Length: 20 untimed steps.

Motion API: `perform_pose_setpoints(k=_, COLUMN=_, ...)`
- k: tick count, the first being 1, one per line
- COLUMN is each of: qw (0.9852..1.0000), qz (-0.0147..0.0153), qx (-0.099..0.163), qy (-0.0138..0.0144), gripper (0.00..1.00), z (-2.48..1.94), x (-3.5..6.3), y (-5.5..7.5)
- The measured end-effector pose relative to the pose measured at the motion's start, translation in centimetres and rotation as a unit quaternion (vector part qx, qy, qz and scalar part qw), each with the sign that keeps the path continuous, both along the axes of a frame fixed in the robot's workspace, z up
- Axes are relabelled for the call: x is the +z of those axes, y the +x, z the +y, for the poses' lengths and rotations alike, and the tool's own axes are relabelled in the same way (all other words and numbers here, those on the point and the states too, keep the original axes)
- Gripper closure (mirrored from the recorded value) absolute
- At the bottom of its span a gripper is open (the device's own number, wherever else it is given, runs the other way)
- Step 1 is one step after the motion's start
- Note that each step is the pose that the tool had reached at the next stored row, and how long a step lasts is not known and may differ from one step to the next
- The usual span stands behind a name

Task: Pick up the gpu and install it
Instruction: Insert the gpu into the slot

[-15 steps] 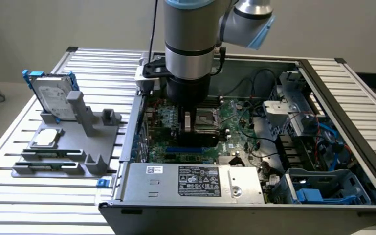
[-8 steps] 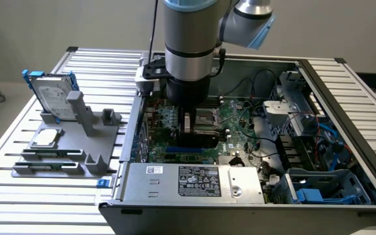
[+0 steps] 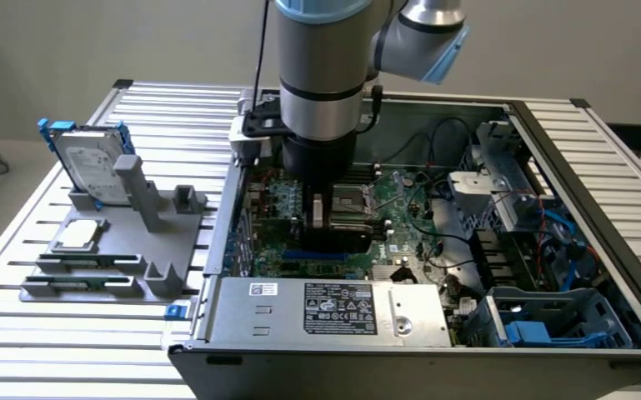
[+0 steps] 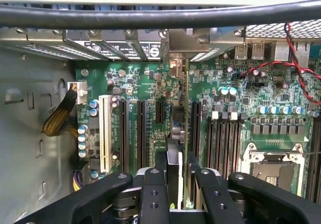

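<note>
My gripper (image 4: 176,164) is down inside the open computer case (image 3: 587,167), over the green motherboard (image 3: 403,196). Its two black fingers (image 4: 154,194) are shut on the gpu (image 4: 186,113), which I see edge-on as a thin green board standing upright. The card runs from the fingers to its silver end bracket (image 4: 176,67) at the case's rear wall. It stands in line with the black expansion slots (image 4: 142,133); I cannot tell whether it is seated. In the exterior view the arm hides most of the gripper (image 3: 326,229) and the card.
A white slot (image 4: 105,133), memory slots (image 4: 225,138) and the CPU socket (image 4: 273,163) flank the card. A red cable (image 4: 296,63) crosses near the rear wall. Outside the case, a grey fixture (image 3: 131,242) carries a blue-framed hard drive (image 3: 87,162). The power supply (image 3: 332,308) covers part of the case's near side in the exterior view.
</note>
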State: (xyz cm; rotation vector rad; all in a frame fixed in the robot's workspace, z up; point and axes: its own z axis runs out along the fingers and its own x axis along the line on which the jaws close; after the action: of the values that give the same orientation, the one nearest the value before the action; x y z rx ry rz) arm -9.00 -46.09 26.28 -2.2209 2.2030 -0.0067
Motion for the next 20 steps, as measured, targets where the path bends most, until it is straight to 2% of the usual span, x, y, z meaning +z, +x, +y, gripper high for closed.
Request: perform_pose_setpoints(k=20, qw=1.0000, qz=0.0001, qx=-0.003, qy=-0.0001, gripper=0.73, z=0.00, x=-0.73, y=-0.40)
